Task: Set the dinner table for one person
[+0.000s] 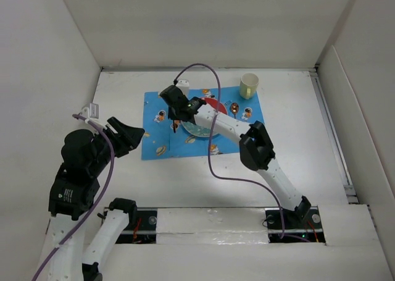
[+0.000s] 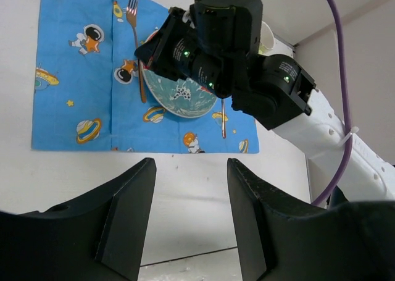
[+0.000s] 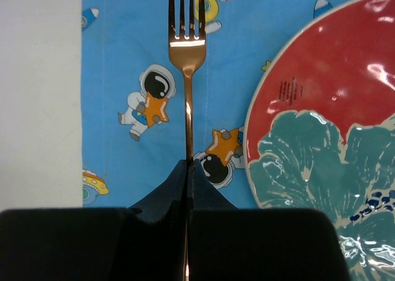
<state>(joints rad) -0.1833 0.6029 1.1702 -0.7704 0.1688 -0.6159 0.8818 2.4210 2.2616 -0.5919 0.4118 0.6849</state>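
A blue astronaut placemat (image 1: 157, 102) lies on the white dinner table (image 1: 296, 145). A red and teal plate (image 3: 321, 126) sits on it and also shows in the top view (image 1: 199, 130). My right gripper (image 3: 187, 165) is shut on the handle of a copper fork (image 3: 187, 52). The fork runs along the mat just left of the plate, tines pointing away; I cannot tell if it touches the mat. A copper spoon (image 1: 234, 109) lies right of the plate. My left gripper (image 2: 191, 188) is open and empty above bare table, near the mat's left edge.
A pale yellow cup (image 1: 249, 85) stands at the mat's far right corner. The right arm's wrist (image 2: 216, 40) hangs over the plate. White walls bound the table on the left, back and right. A purple cable (image 1: 210, 108) arcs over the mat.
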